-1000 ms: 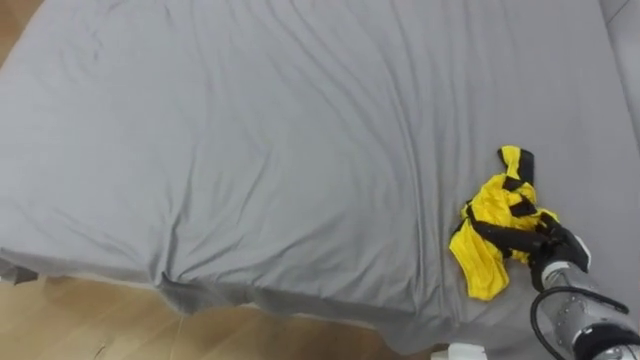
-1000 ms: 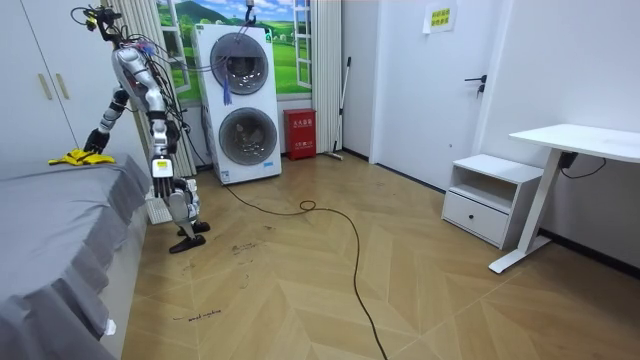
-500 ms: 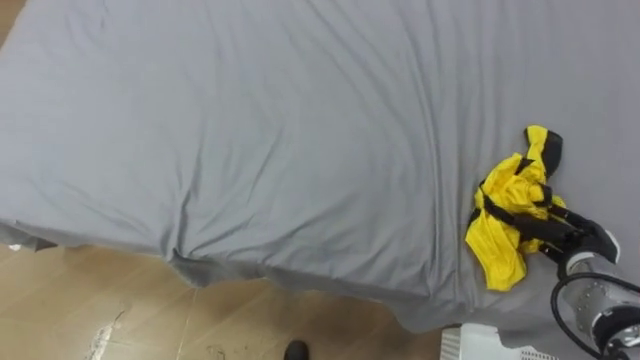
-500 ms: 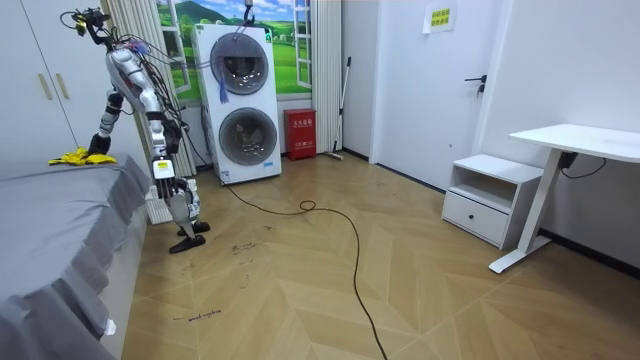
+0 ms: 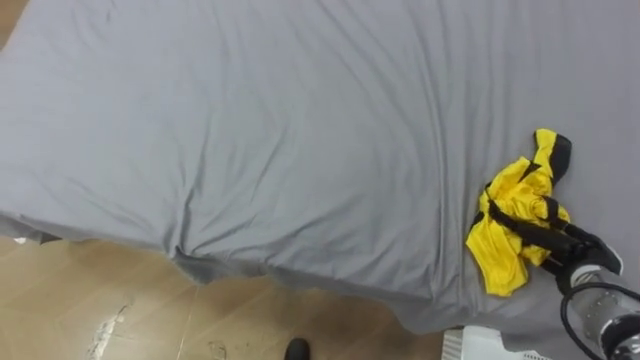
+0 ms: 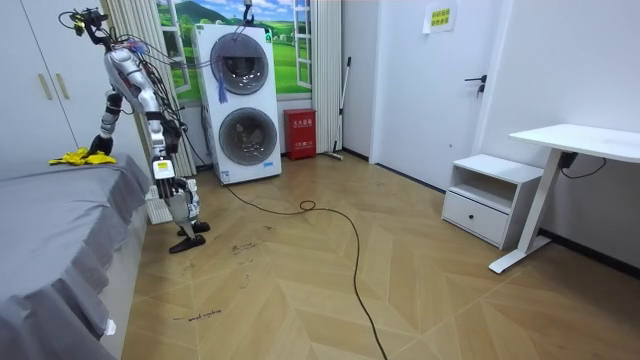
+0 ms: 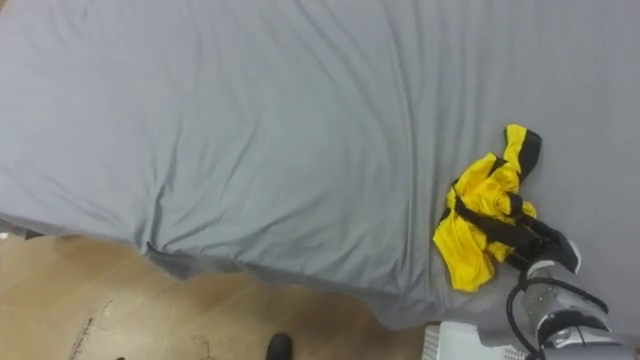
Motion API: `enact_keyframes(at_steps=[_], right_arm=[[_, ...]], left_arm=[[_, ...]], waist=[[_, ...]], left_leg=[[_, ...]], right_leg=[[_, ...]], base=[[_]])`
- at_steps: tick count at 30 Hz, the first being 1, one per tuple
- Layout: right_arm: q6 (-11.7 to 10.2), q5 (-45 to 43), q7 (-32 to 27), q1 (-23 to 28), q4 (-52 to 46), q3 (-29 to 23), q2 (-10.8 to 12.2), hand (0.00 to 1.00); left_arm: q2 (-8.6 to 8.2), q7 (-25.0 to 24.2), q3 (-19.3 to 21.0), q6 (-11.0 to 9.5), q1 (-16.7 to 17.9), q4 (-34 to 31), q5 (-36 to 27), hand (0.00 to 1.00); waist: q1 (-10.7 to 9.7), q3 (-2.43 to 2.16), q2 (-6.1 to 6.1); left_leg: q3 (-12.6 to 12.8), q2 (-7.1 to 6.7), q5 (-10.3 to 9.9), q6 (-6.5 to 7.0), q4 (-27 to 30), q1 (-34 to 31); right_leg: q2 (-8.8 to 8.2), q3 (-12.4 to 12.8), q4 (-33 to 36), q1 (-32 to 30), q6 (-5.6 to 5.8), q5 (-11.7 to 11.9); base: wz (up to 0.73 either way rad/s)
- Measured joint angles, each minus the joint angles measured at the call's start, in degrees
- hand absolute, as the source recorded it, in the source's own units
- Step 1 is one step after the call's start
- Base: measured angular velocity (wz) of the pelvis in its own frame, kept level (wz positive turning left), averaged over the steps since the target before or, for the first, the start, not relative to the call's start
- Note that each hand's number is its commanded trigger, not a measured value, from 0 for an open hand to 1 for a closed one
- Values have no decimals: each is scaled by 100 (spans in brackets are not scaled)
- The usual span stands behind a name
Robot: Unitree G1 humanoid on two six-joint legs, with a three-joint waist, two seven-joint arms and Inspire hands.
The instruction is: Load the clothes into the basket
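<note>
A yellow garment with black trim (image 5: 505, 250) lies crumpled on the grey bed (image 5: 280, 130), near its right edge. My right hand (image 5: 583, 255) rests on the garment's near side. Its dark fingers are curled into the cloth, which bunches towards them. In the room view I stand at the bed's end with my right arm stretched to the garment (image 6: 72, 157). My left hand (image 6: 162, 172) hangs at my side. A white slatted rim (image 5: 480, 345), seemingly a basket, peeks out below the bed's edge, just left of my right arm.
Wooden floor (image 5: 120, 310) shows along the bed's near edge at lower left. In the room view two stacked washing machines (image 6: 240, 100) stand behind me, with a white desk (image 6: 575, 145) and a low cabinet (image 6: 490, 200) at the far right.
My right hand's fingers have curled into the yellow garment, and the cloth has bunched up under them. The eye views have shifted slightly. I have leaned a little further over the bed.
</note>
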Motion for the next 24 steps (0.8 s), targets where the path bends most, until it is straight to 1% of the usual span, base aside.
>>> enact_keyframes(at_steps=[2,4,5,6,7,8,9,10,11,12,13,14,15,16,17,18,19,20,21,22,23,24], right_arm=[[10,327,38,161,-108,-102,9,100],[143,597,65,402,-473,-128,23,100],[169,597,68,474,-641,-169,30,100],[201,599,81,622,-1027,-283,40,100],[198,611,96,800,-1384,-314,41,100],[190,617,106,956,-1656,-315,41,100],[183,618,147,1302,-2165,-314,52,100],[187,626,207,1612,-2604,-334,69,100],[196,597,209,1751,-2816,-366,90,100],[204,440,197,1999,-3239,-488,178,100],[205,312,189,2202,-3643,-564,258,100],[209,307,192,2299,-3855,-563,266,100],[208,328,198,2501,-4226,-576,264,100],[211,334,232,2615,-4477,-646,272,100],[214,340,247,2656,-4589,-702,280,100],[215,365,254,2701,-4758,-825,315,100],[215,362,246,2734,-4924,-922,322,100],[215,365,230,2780,-5039,-988,322,100],[214,362,195,2846,-5193,-1063,325,100],[215,360,175,2910,-5292,-1129,325,100],[216,352,147,2933,-5345,-1166,325,100],[216,353,88,2979,-5447,-1226,325,100]], left_arm=[[0,0,85,-32,1,-3,-10,0],[1,18,157,-120,110,-7,-46,0],[-2,30,203,-142,154,-24,-70,0],[-2,34,290,-159,206,-29,-76,0],[8,34,392,-165,256,-29,-80,0],[22,34,434,-172,289,-30,-80,0],[50,36,531,-183,374,-40,-76,0],[56,53,646,-206,478,-39,-78,0],[54,67,694,-209,534,-43,-75,0],[53,114,749,-214,613,-72,-75,0],[49,129,791,-213,724,-125,-63,0],[47,129,801,-213,774,-180,-46,0],[42,129,810,-215,833,-274,5,0],[21,129,843,-216,830,-284,3,0],[10,129,844,-216,829,-285,1,0],[-3,130,844,-217,827,-286,1,0],[-24,137,841,-216,831,-288,-2,0],[-36,138,840,-216,828,-288,-3,0],[-38,144,830,-209,826,-290,-3,0],[-43,170,830,-193,823,-289,10,0],[-53,181,831,-190,819,-289,27,0],[-66,193,830,-179,812,-293,41,0]], waist=[[-15,0,-3],[-27,-9,-11],[-56,-22,-18],[-154,-26,-24],[-194,-32,-50],[-204,-49,-77],[-243,-97,-145],[-352,-129,-200],[-393,-150,-233],[-500,-188,-293],[-609,-206,-356],[-633,-217,-385],[-674,-239,-429],[-717,-245,-441],[-766,-260,-428],[-861,-266,-424],[-928,-283,-410],[-952,-289,-400],[-1046,-289,-396],[-1077,-293,-402],[-1080,-290,-397],[-1136,-283,-384]], left_leg=[[3,-2,0,0,-8,83],[59,-8,-2,2,-18,283],[70,-13,-2,2,-14,309],[111,-14,-2,2,-22,382],[193,-8,-2,2,-33,485],[221,-9,-2,2,-36,543],[250,-23,-2,2,-70,688],[254,-48,-4,3,-115,876],[287,-52,-4,3,-143,969],[389,-55,-5,4,-210,1169],[455,-55,-8,7,-246,1355],[510,-52,-11,9,-250,1432],[609,-33,-28,22,-254,1560],[751,5,-82,47,-258,1687],[801,26,-123,63,-258,1736],[868,42,-153,76,-281,1830],[893,49,-174,83,-325,1912],[941,65,-198,92,-353,1952],[1033,89,-233,96,-416,2068],[1158,108,-244,101,-436,2146],[1205,113,-250,103,-456,2184],[1321,125,-254,107,-499,2249]], right_leg=[[-1,1,-3,88,0,0],[-19,7,-5,274,13,-8],[-27,12,-5,299,23,-13],[-34,29,-7,365,34,-20],[-37,92,-17,449,41,-24],[-40,131,-31,506,53,-33],[-41,167,-119,663,62,-41],[-49,167,-212,882,68,-45],[-56,178,-220,963,79,-52],[-66,215,-230,1124,89,-74],[-71,276,-247,1288,93,-86],[-70,330,-275,1346,93,-86],[-66,421,-308,1438,90,-84],[-50,511,-310,1510,96,-89],[-34,532,-307,1537,98,-94],[-23,595,-294,1596,104,-97],[-12,680,-280,1619,122,-94],[3,735,-279,1631,131,-83],[28,835,-290,1680,135,-51],[49,987,-279,1701,146,-42],[54,1046,-270,1704,150,-33],[65,1148,-249,1702,158,-21]], base=[[3],[-9],[-10],[-10],[-12],[-14],[-5],[-4],[-6],[-18],[-23],[-33],[-44],[-42],[-34],[-29],[-31],[-42],[-48],[-55],[-57],[-51]])
